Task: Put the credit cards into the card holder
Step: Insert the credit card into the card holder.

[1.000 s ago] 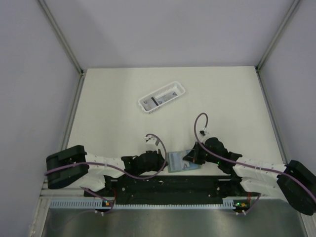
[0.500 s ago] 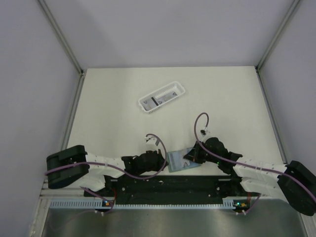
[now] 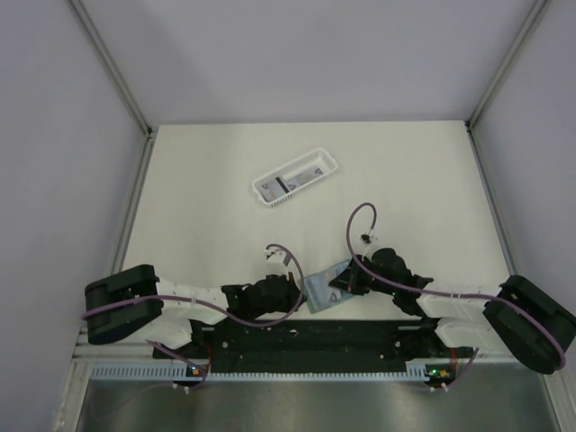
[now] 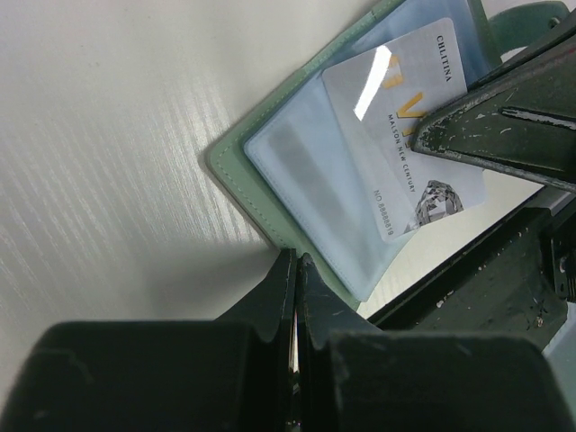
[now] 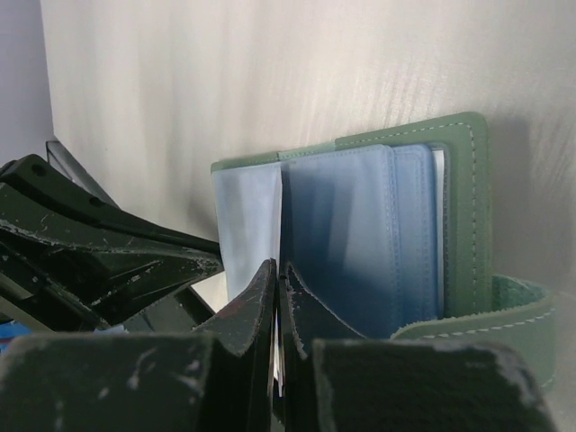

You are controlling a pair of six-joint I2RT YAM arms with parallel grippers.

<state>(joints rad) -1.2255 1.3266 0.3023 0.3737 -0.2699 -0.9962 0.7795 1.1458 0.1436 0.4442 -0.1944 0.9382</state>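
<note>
The sage-green card holder (image 3: 321, 290) lies open near the table's front edge, between my two grippers. Its pale blue sleeves (image 4: 306, 180) face up in the left wrist view, and its green cover also shows in the right wrist view (image 5: 470, 207). My left gripper (image 4: 296, 261) is shut, with its tips pinching the holder's green edge. My right gripper (image 5: 278, 267) is shut on a light-grey credit card (image 4: 396, 108) and holds it edge-first at the mouth of a sleeve. Another credit card (image 3: 282, 184) lies in the white basket.
The white slotted basket (image 3: 314, 159) stands mid-table, beyond the arms. A black base rail (image 3: 306, 337) runs along the near edge just in front of the holder. Grey walls with metal frame posts close in the left and right sides of the table.
My right gripper has moved left and slightly away with the card. The holder has turned and tilted between the grippers. The left arm has stayed in place.
</note>
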